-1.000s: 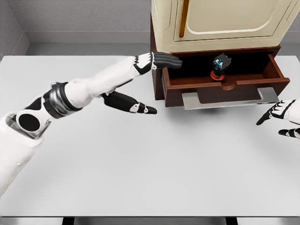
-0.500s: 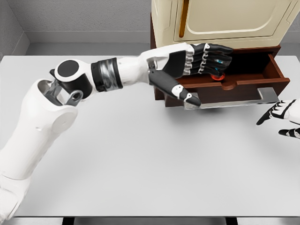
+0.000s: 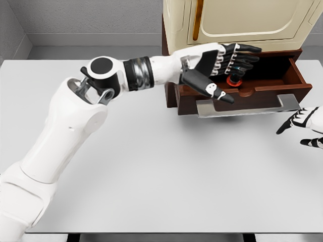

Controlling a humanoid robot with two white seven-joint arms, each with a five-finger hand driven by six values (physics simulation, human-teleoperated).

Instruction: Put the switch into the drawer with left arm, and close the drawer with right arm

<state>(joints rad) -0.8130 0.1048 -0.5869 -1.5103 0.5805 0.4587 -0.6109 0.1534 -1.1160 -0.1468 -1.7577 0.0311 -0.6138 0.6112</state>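
Reaching across the table (image 3: 151, 166) toward one o'clock, the left hand (image 3: 222, 63) hung over the open drawer (image 3: 242, 93) with its dark fingers (image 3: 247, 49) spread and the thumb pointing down toward the drawer's front edge. It pinched nothing that could be seen. The switch (image 3: 233, 79) stood inside the drawer, just behind the front wall and close under those fingers, which hid its upper part; whether a finger touched it could not be told.

Judged from this, the left hand looked to be reaching in to grasp the switch: the switch sat in the drawer and the hand was loose above it. The next move would call for the left hand to close around the switch without knocking it over, and only later for the right hand (image 3: 303, 126) to act. That hand rested at three o'clock near the picture's edge, fingers relaxed and empty, just beside the grey handle (image 3: 247, 107) but not on it. It would need to push the drawer front toward twelve o'clock.

What showed of the switch was a red round base with a small dark body above it and a touch of blue, seemingly upright. The drawer was brown wood beneath a cream cabinet (image 3: 237, 22).
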